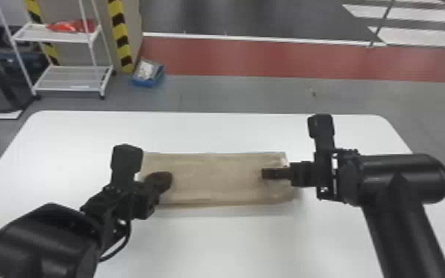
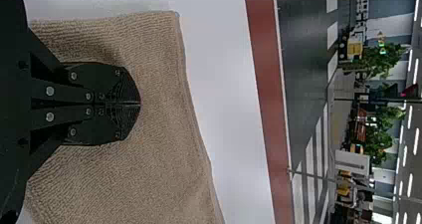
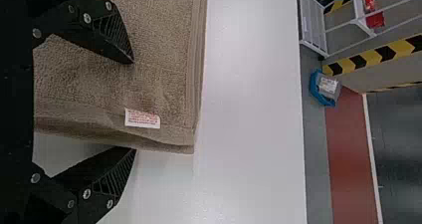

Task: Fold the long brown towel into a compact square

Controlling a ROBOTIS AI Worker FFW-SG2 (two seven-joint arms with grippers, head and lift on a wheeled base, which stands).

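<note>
Judging progress: partway. Brown towel [image 1: 214, 177] lies as a flat strip across the middle of the white surface [image 1: 210, 244], wider side to side than deep, so not a square. Layered edges along the strip and at its right end suggest lengthwise folding is done; exact number of layers, cannot tell.

Left hand [image 2: 140, 104]: clenched, fingertips together, set down on the towel near its left end. Cloth bunches lightly beside it. Whether any fabric is pinched under the tips, cannot tell; reads more like a hold-down.

Right hand [image 3: 134, 106]: released, fingers spread wide at the towel's right end. One finger over the cloth, the other out past the end edge, by the surface. White label [image 3: 143, 119] faces up near that end's corner, between the fingers' reach. Nothing grasped on this side.

Left to do, by my reading: close the right hand on the end, all layers together, carry it over toward the left, then fold again or square up until compact. Left hand would need to clear the landing spot. Risk: catching only the top layer, which would skew the stack. Corners look roughly lined up; small waviness at the right end may want smoothing.
</note>
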